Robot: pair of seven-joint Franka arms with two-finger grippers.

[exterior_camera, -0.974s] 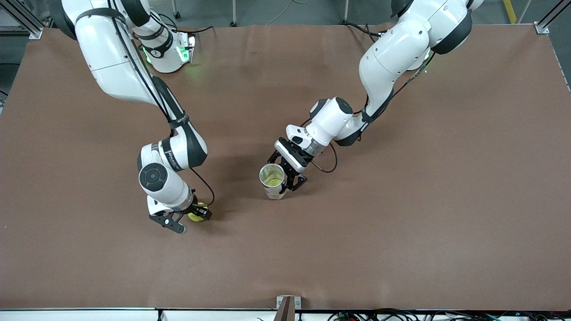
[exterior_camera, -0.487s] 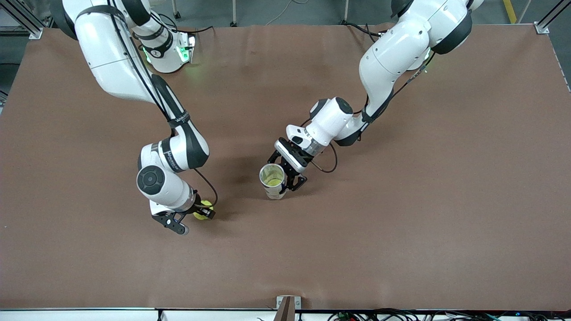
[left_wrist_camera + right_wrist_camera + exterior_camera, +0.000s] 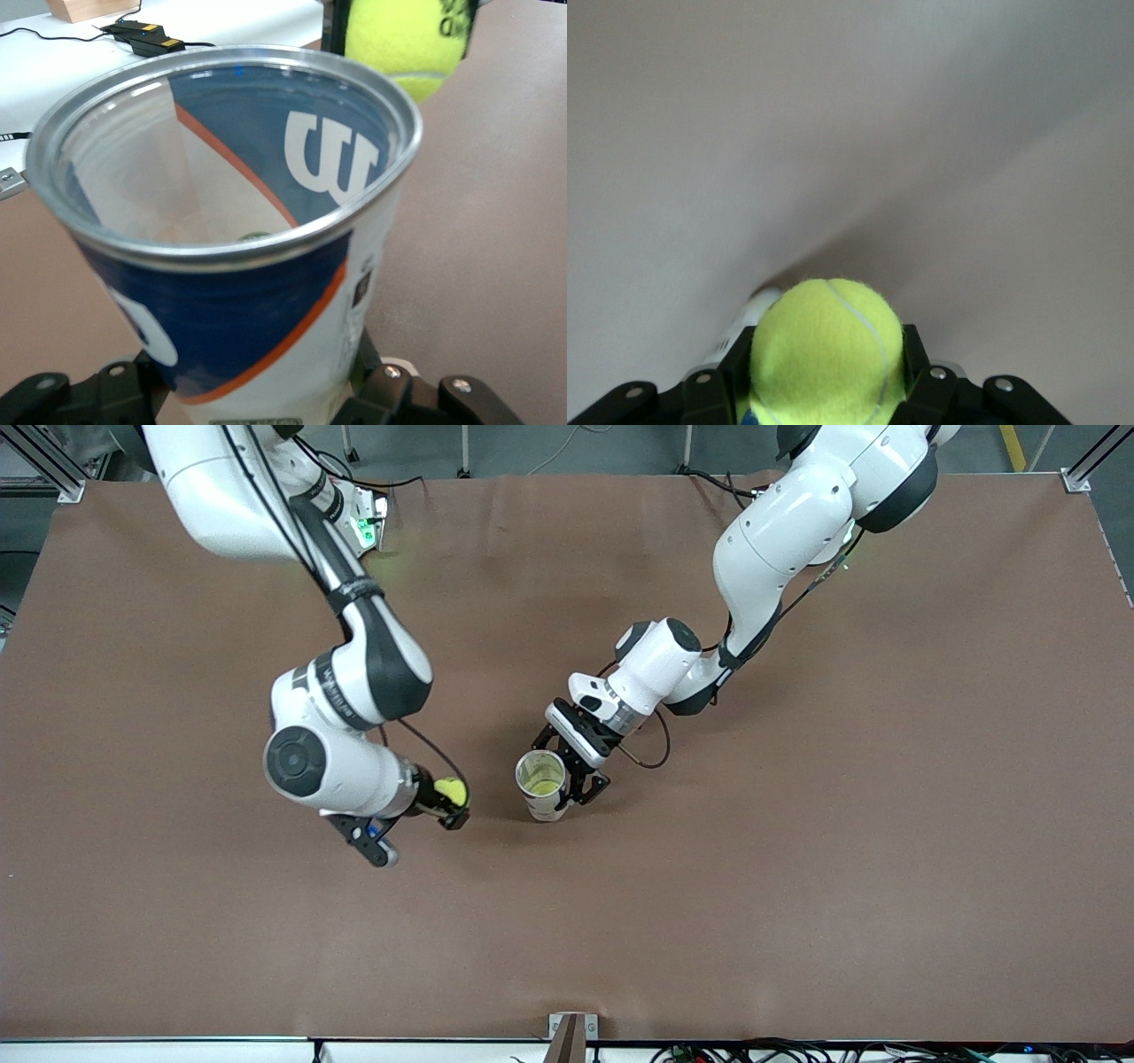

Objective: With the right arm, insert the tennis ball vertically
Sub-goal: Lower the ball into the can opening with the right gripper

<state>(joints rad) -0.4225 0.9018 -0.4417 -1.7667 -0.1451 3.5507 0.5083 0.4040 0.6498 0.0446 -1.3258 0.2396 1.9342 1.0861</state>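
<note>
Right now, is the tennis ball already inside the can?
No, the tennis ball sits in the right pincer, beside the can.

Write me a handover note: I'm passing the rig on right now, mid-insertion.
Right pincer: shut on the tennis ball, up off the table, beside the can.
Left pincer: shut on the can, upright on the table, mouth open; something yellow-green already shows inside.
Done: ball picked up, can steadied.
Left: bring the ball over the can's mouth, lower it straight in, release.

tennis ball [image 3: 827, 352] clamped between fingers [image 3: 918, 379]
</note>
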